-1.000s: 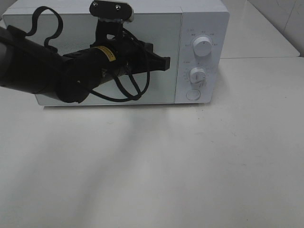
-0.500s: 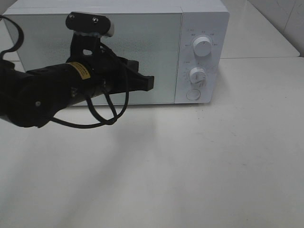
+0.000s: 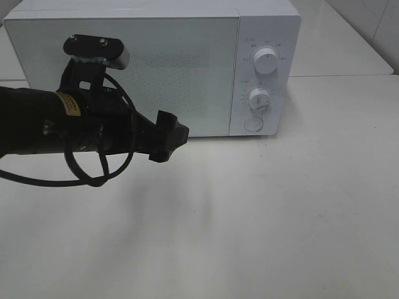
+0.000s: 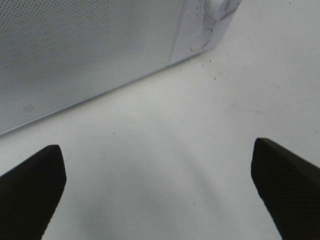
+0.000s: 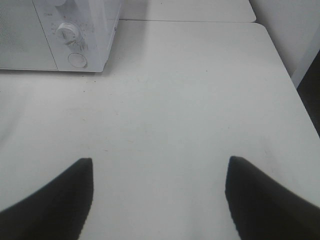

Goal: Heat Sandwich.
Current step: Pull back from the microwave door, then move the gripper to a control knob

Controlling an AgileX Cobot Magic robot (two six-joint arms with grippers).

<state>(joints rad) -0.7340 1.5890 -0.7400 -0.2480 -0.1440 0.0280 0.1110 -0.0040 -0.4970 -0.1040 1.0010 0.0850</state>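
The sandwich and its pink plate are out of view. The white microwave (image 3: 187, 12) stands at the back of the table with its door (image 3: 187, 75) shut. My left gripper (image 3: 169, 134) hovers in front of the door's lower edge, apart from it. In the left wrist view the left gripper (image 4: 156, 145) is open and empty, with the door (image 4: 75, 50) beyond it. My right gripper (image 5: 159, 160) is open and empty over bare table, well to the right of the microwave (image 5: 60, 30). It does not show in the exterior high view.
The microwave panel has two knobs (image 3: 266, 62) (image 3: 259, 99) and a round button (image 3: 253, 124). The white table (image 3: 280, 212) spreads in front. A second table (image 3: 336, 43) lies behind at the right. The table's right edge (image 5: 295, 85) shows in the right wrist view.
My left arm has drawn back to the left and down, away from the microwave door. The door has stayed shut.
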